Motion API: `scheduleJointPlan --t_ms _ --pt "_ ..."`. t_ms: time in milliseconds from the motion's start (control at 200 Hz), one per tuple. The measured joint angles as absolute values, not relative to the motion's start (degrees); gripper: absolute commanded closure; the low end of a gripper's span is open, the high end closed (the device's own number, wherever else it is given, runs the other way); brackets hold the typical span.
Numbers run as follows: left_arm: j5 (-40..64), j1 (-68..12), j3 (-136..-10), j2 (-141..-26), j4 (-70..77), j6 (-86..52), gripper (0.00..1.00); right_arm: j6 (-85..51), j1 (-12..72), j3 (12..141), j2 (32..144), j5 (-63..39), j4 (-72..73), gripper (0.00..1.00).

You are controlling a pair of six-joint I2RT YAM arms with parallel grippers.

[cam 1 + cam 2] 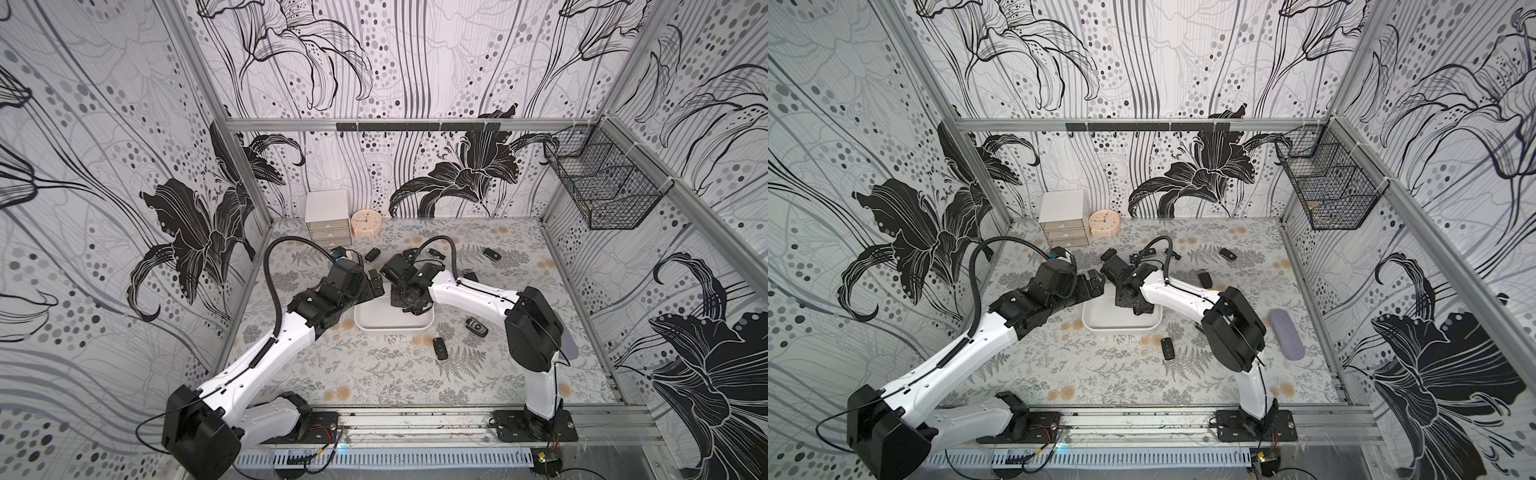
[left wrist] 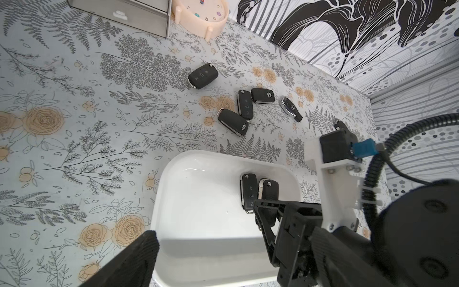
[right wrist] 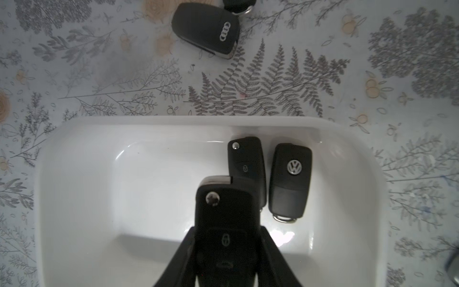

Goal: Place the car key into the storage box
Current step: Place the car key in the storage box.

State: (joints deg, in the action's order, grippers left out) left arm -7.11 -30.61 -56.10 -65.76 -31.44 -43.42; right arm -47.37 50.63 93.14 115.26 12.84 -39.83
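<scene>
White plastic fills the right wrist view, where the storage box [image 3: 173,121] lies under the right gripper [image 3: 227,251], which is clenched on the black car key [image 3: 224,218]. The key hangs over the inside of the box, chrome end forward. Beside it, two fobs already lie on the box floor: a button fob [image 3: 246,164] bearing a padlock icon and a badge fob [image 3: 290,179] marked VW. From this angle the held key overlaps the button fob, and whether they touch cannot be told. The left gripper [image 1: 375,284] stands released and empty near the box's far left corner, close to the right arm's wrist.

Beyond the far rim, loose fobs crowd the table [image 2: 74,149]. They include an Audi fob [image 2: 233,121] with four rings, a second VW fob [image 2: 262,95], a slim Mercedes fob [image 2: 290,109] with its star, and a three-button fob [image 2: 245,104] between them. A lone fob [image 2: 203,75] lies apart from these. In a top view, a silver-trimmed fob [image 1: 473,324] and a flip fob [image 1: 439,347] lie to the right of the box.

A peach clock [image 1: 365,223] and a white three-drawer cabinet [image 1: 327,214] stand at the back. A black wire basket [image 1: 602,187] hangs on the right wall, and a grey oblong case [image 1: 1285,334] lies near the table's right edge.

The table wears a pale sheet printed with grey ferns and tan roses. Black-and-white lily wallpaper [image 1: 457,62] lines the aluminium frame [image 1: 270,124].
</scene>
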Motion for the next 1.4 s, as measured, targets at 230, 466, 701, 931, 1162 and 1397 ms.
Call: scheduleJointPlan --t_ms 230,466,701,931,1162,1397 --pt "-8.4 -29.6 -55.2 -61.9 -34.1 -42.9 0.01 -47.6 50.9 97.6 119.9 12.5 -39.9 0.66" --pt "-9.0 -28.3 -55.1 -60.7 -35.4 -42.7 0.01 -47.6 50.9 100.7 124.0 11.6 -39.9 0.66" --pt "-8.9 -27.7 -54.7 -60.7 -36.1 -42.4 0.01 -48.4 50.9 100.7 126.6 10.7 -40.6 0.66" --pt "-8.8 -27.3 -54.7 -60.8 -36.4 -41.8 0.01 -50.0 50.9 100.7 128.0 10.1 -41.6 0.64" --pt "-8.7 -26.9 -54.7 -60.9 -36.6 -41.6 0.01 -50.8 50.9 101.2 128.1 10.2 -42.3 0.5" --pt "-8.5 -26.9 -54.7 -60.9 -36.8 -41.6 0.01 -51.2 50.9 103.1 128.1 10.4 -42.7 0.42"
